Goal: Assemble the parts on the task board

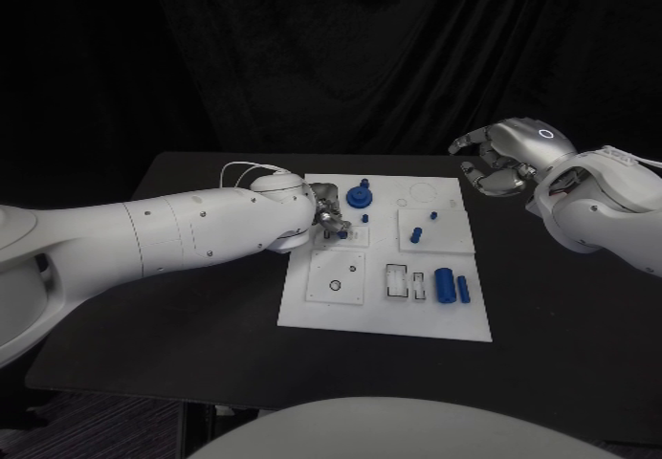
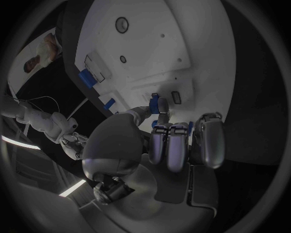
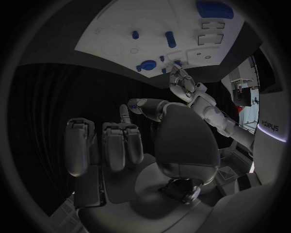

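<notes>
Overhead, the left robot hand (image 1: 325, 218) reaches over the white board (image 1: 311, 316) on the black surface (image 1: 180, 325), working at its upper left near a blue peg with a round base (image 1: 360, 196); the right robot hand (image 1: 499, 158) hangs curled off the far right corner, apparently waiting clear. From the left wrist, the fingers (image 2: 162, 104) pinch a small blue piece (image 2: 159, 103) just above the board, likely lining it up with a seat. From the right wrist, that robot hand (image 3: 121, 141) is clenched on nothing, while a blue cylinder (image 3: 214, 8) lies loose on the board.
</notes>
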You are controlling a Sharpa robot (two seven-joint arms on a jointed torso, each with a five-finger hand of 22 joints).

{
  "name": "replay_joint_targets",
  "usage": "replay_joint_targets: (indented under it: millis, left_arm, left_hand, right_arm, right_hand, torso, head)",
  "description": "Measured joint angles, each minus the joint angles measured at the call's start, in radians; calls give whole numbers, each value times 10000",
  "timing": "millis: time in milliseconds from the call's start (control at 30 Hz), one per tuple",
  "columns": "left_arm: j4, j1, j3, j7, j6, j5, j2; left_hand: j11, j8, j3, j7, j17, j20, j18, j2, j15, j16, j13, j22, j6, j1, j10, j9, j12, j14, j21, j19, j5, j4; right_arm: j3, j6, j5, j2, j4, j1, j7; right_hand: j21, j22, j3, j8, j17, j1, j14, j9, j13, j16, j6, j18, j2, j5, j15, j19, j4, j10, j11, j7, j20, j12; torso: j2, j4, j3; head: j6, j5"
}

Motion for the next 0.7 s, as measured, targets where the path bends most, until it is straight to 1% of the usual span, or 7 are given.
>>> replay_joint_targets:
  millis: [167, 233, 467, 533, 600, 667, 700]
  left_arm:
    - [-29, -29, -6, 12, 27, 0, 30]
    - [-40, -30, -5, 18, 37, 0, 40]
    - [-76, -45, 3, 42, 56, 0, 47]
    - [-81, -49, 4, 46, 60, 0, 48]
    - [-85, -52, 6, 50, 63, 0, 49]
    - [-91, -55, 8, 57, 64, 0, 49]
    - [-92, -55, 9, 60, 64, 0, 49]
  left_hand:
    - [0, 0, 67, -17, 0, 0, 0, 1, 0, 0, 0, 0, -22, 1, 0, 2, 0, 0, 0, 0, -1, -67]
    - [0, 1, 84, -16, 0, 0, 0, 3, 0, 0, 0, 0, -23, 3, 0, 2, 0, 0, 0, 0, -1, -50]
    - [0, 0, 94, -21, 0, 0, 0, 14, 0, 0, 0, 0, -18, 14, 0, 11, 0, 0, -46, 0, -1, -39]
    - [0, 0, 94, -20, 0, 0, 0, 52, 0, 0, 0, 0, -18, -24, 0, 19, 0, 0, -46, 0, -1, -39]
    - [0, -6, 94, -20, 0, 0, 0, 52, 0, 0, 0, 0, -17, -24, 0, 21, 0, 0, -46, 0, -52, -39]
    - [0, -87, 123, -20, 0, 0, 0, 135, 0, 0, 0, 0, -15, -108, 0, 58, 0, 0, -104, 0, -376, -11]
    - [0, -97, 135, -22, 0, 0, -1, 186, 0, 0, 0, 0, -14, -161, 0, 69, 0, 0, -104, 0, -643, 3]
  right_arm:
    - [0, 15, 0, 7, -25, 0, -21]
    - [0, 21, 0, 9, -27, 0, -27]
    - [0, 42, 0, 9, -34, 0, -51]
    - [0, 49, 0, 9, -38, -1, -58]
    - [0, 54, 0, 10, -40, -1, -62]
    - [0, 61, 0, 14, -42, -1, -66]
    - [0, 64, 0, 15, -43, -1, -67]
  right_hand:
    - [0, -1, 0, 0, 0, 0, 0, 0, 0, 0, 0, 0, 0, 0, 0, 0, 0, 0, 0, 0, 0, 0]
    - [0, -1, 40, 0, 0, -42, -34, 0, 0, 0, 0, 0, 42, 0, 34, 0, -40, 0, 0, 0, 0, 0]
    - [0, -1, 40, 0, 0, -42, -35, 0, -1, 0, 0, -1, 42, 0, 35, 0, -39, 0, 0, 0, 0, 0]
    - [0, -2, 40, 0, 0, -42, -35, 1, -1, 0, 0, -1, 42, 0, 35, 0, -39, 0, 0, 0, 0, 0]
    - [0, -1, 12, 0, 0, -42, -35, -2, -1, 0, 0, -1, 42, 0, 35, 0, -67, 0, 0, 0, 0, 0]
    - [0, -2, 13, 0, 0, -42, -35, -8, -1, 0, 0, -1, 42, 0, 35, 0, -67, 0, 0, 0, 0, 0]
    - [0, -2, 13, 0, 0, -42, -35, -8, -1, 0, 0, 0, 42, 0, 35, 0, -67, 0, 0, 0, 0, 0]
  torso:
    - [2, 0, 1]
    - [1, -1, 3]
    - [-4, -6, 8]
    - [-5, -6, 9]
    - [-5, -6, 10]
    - [-6, -6, 10]
    - [-6, -6, 11]
  head:
    - [0, -7]
    - [0, -8]
    - [0, -15]
    - [0, -20]
    - [0, -21]
    - [0, -21]
    - [0, -21]
